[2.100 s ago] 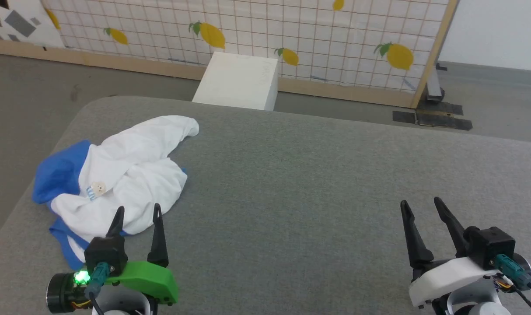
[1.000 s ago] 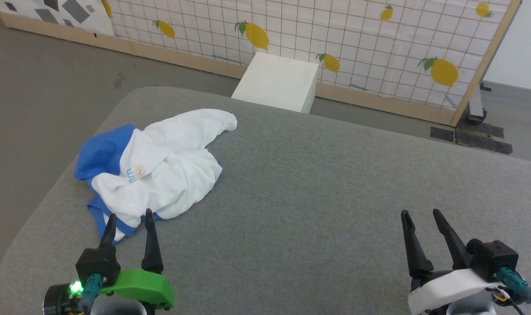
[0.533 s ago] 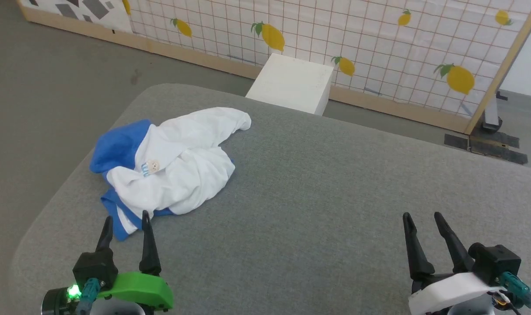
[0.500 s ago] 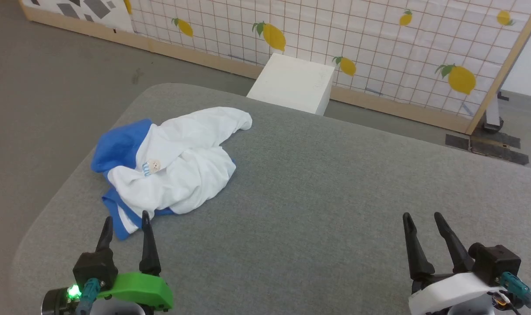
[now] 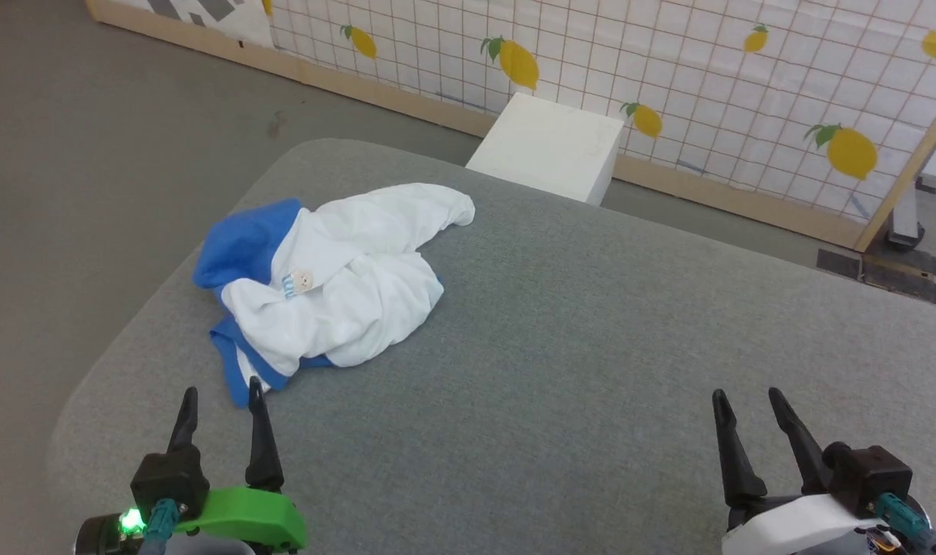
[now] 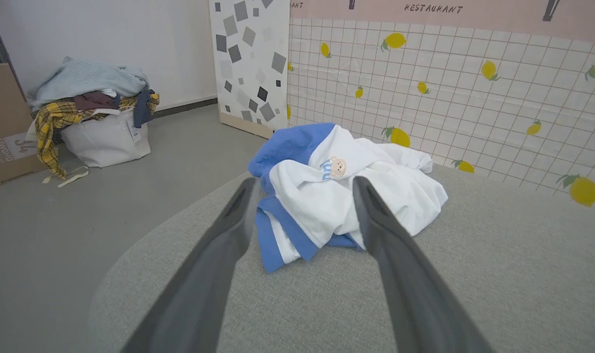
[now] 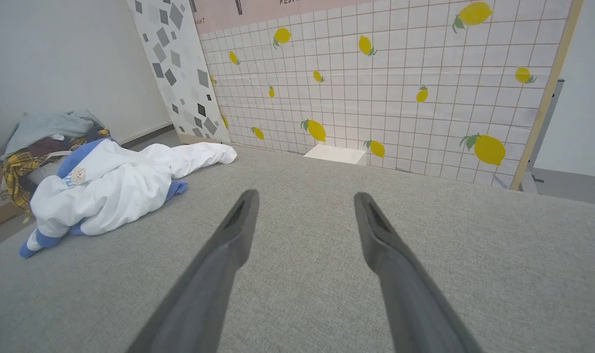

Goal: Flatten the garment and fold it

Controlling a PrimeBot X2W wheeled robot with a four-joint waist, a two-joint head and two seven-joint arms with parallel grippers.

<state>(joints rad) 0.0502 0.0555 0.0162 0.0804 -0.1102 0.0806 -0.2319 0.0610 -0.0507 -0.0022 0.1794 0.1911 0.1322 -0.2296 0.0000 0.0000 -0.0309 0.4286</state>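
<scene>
Crumpled shirt (image 5: 337, 285) by the tabletop's (image 5: 591, 347) left edge, left gripper (image 5: 222, 385) at the near left corner pointing to it, right gripper (image 5: 745, 393) at the near right corner, both with fingers spread wide, holding nothing

The left gripper (image 5: 221, 388) has two long, tapering black fingers (image 5: 264, 455) on a bright green shell (image 5: 244, 515), with a glowing green light (image 5: 131, 521) and a teal cable plug (image 5: 160, 516). The right gripper (image 5: 746, 393) has a white shell (image 5: 792, 521).

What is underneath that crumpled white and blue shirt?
The crumpled white shirt with blue sleeves lies on the grey fabric-covered table. A blue band pokes out beneath its white folds. Anything else under the heap is covered.
</scene>
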